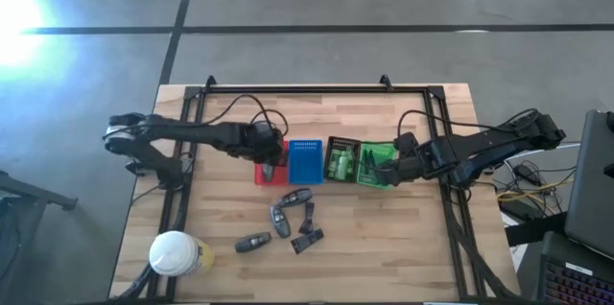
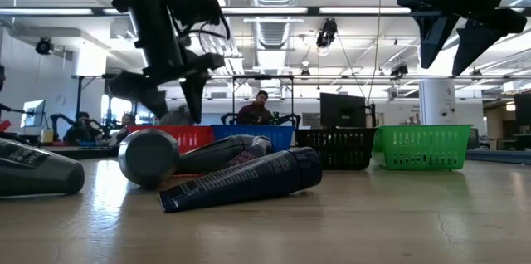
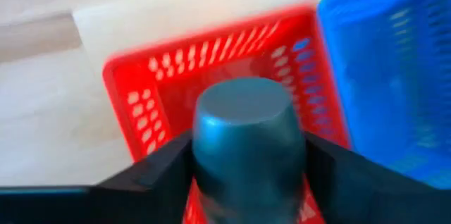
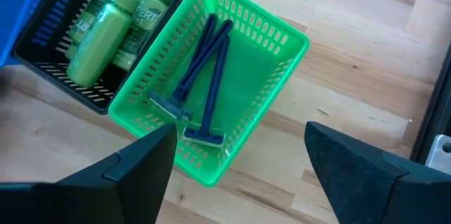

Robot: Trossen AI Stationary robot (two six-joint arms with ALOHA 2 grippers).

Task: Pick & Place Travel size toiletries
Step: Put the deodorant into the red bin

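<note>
My left gripper (image 1: pixel 269 159) hangs over the red tray (image 3: pixel 141 90) and is shut on a dark grey little bottle (image 3: pixel 246 129). My right gripper (image 4: pixel 239 131) stands open above the green tray (image 4: pixel 271 55), which holds three thin blue-handled razors (image 4: pixel 204 76). The black tray (image 4: pixel 49 76) holds bright green bottles (image 4: pixel 106 20). Several dark tubes and small pieces lie flat on the wood near the table's middle: (image 1: pixel 297 197), (image 1: pixel 280 219), (image 1: pixel 253 243), (image 1: pixel 307 240). In the low view they lie in front (image 2: pixel 241 179). My left gripper pinches the dark grey bottle between its two fingers (image 3: pixel 151 168), one on each side of the body just below its round end (image 3: pixel 243 108). The fingers come from above, pointing down (image 2: pixel 170 102). The bottle is lifted clear above the red tray's inside.
The four trays stand in a row: red, blue (image 1: pixel 307 161), black (image 1: pixel 341 163), green (image 1: pixel 374 166). A large yellow container with a white top (image 1: pixel 176 255) stands at the near left corner. Black rails (image 1: pixel 317 89) frame the table. People sit in the room beyond (image 2: pixel 261 106).
</note>
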